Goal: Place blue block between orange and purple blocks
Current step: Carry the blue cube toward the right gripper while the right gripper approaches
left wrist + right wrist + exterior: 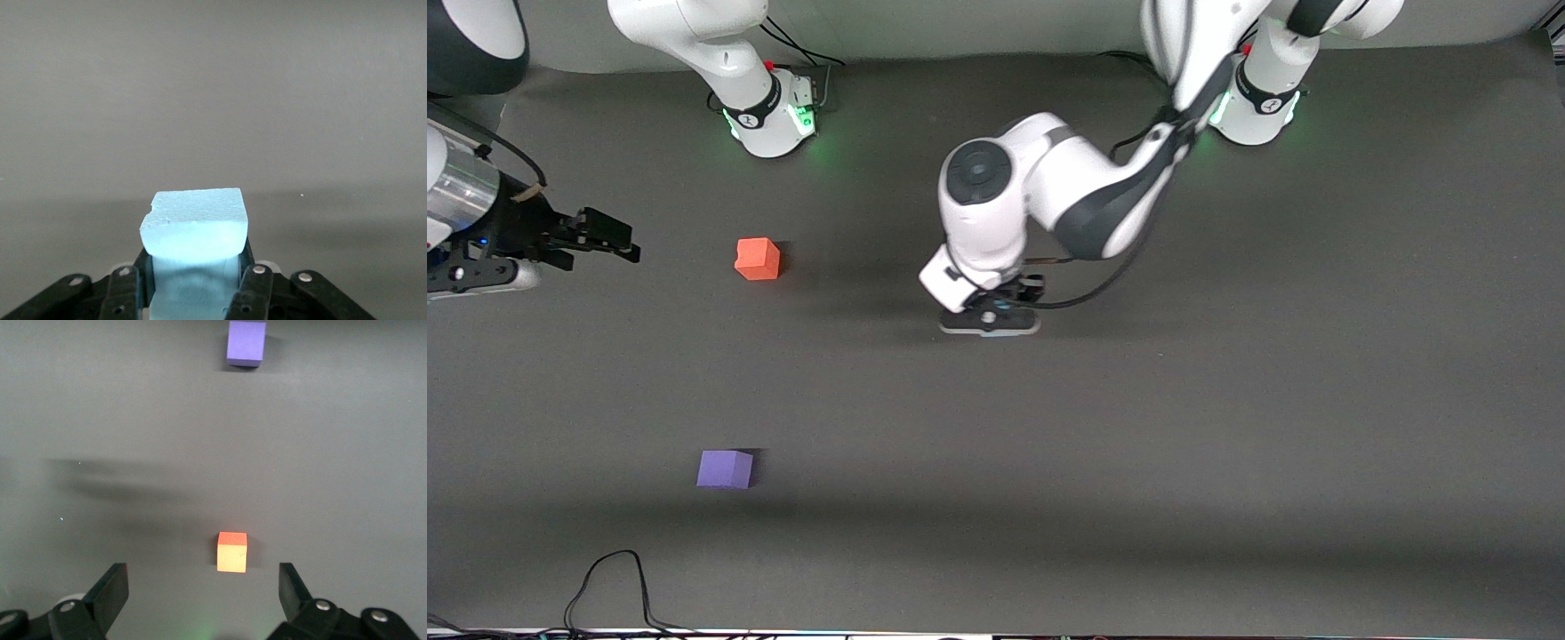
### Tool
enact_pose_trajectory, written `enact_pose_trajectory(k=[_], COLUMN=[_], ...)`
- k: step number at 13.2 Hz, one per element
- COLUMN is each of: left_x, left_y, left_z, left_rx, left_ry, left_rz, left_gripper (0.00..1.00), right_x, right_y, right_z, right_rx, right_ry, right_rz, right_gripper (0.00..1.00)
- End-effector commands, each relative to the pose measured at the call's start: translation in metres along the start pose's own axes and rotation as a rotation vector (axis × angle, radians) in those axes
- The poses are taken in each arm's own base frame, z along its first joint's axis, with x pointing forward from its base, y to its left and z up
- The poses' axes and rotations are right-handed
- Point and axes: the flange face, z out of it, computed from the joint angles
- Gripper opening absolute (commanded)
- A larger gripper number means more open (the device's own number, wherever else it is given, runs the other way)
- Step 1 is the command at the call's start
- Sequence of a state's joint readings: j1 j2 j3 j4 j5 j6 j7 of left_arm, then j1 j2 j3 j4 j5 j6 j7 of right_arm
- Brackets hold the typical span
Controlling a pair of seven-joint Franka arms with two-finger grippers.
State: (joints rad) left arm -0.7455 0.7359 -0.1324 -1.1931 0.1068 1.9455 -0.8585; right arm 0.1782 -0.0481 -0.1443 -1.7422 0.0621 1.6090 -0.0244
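Observation:
My left gripper (991, 318) is well up over the middle of the table and is shut on the light blue block (197, 223). The fingers (255, 288) press its two sides in the left wrist view, and the arm hides nearly all of the block in the front view. The orange block (758, 259) sits on the mat toward the right arm's end and also shows in the right wrist view (231, 553). The purple block (725, 468) lies nearer the front camera than the orange one and also shows in the right wrist view (245, 343). My right gripper (618, 238) is open and empty, moving high above the table.
The dark grey mat (1227, 400) covers the table. The right arm's base (769, 116) and the left arm's base (1258, 98) stand along the robots' edge. A black cable (605, 582) loops at the edge nearest the front camera, close to the purple block.

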Motion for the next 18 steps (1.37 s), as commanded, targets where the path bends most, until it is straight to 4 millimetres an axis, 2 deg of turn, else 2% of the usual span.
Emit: enact_pose_trajectory(k=[1,3,5,6,8,9,10,13,14,15,16,17,18], left_x=[0.001,-0.003,-0.007,-0.009,-0.005,-0.001,0.001,0.018,0.029,0.046,0.065,0.088,0.107], left_y=[0.022,0.029,0.033,0.032,0.029,0.028,0.028,0.007,-0.009,-0.033,-0.066,-0.110,-0.158], left_z=[0.069,0.111,0.131,0.138,0.134,0.125,0.112,0.052,0.017,-0.014,-0.057,-0.089,-0.106], left_rx=[-0.003,-0.019,-0.021,-0.010,-0.010,-0.012,-0.015,-0.007,-0.024,-0.046,-0.088,-0.139,-0.162], left_ry=[0.020,0.026,0.033,0.030,0.037,0.040,0.044,0.021,0.007,-0.013,-0.015,-0.028,-0.057], left_rz=[-0.010,-0.001,0.010,0.010,0.010,0.004,-0.002,-0.041,-0.073,-0.096,-0.096,-0.106,-0.096], left_gripper=[0.45,0.45,0.46,0.50,1.00,1.00,1.00,1.00,1.00,1.00,1.00,1.00,1.00], right_x=[0.006,0.009,0.013,0.014,0.017,0.020,0.022,0.023,0.023,0.022,0.017,0.014,0.013], right_y=[-0.025,-0.049,-0.062,-0.066,-0.076,-0.087,-0.094,-0.149,-0.171,-0.194,-0.224,-0.247,-0.269], right_z=[0.007,0.018,0.028,0.028,0.031,0.035,0.035,0.047,0.053,0.061,0.070,0.078,0.090], right_rx=[0.007,-0.008,-0.014,-0.009,-0.009,-0.009,-0.007,-0.007,-0.001,0.007,0.022,0.034,0.049], right_ry=[-0.004,-0.020,-0.036,-0.034,-0.018,-0.015,-0.002,0.016,0.031,0.036,0.035,0.046,0.054], right_rz=[0.022,0.020,0.008,0.007,-0.009,-0.023,-0.022,-0.018,-0.023,-0.014,-0.012,-0.007,0.004], right_gripper=[1.00,1.00,1.00,1.00,1.00,1.00,1.00,1.00,1.00,1.00,1.00,1.00,1.00])
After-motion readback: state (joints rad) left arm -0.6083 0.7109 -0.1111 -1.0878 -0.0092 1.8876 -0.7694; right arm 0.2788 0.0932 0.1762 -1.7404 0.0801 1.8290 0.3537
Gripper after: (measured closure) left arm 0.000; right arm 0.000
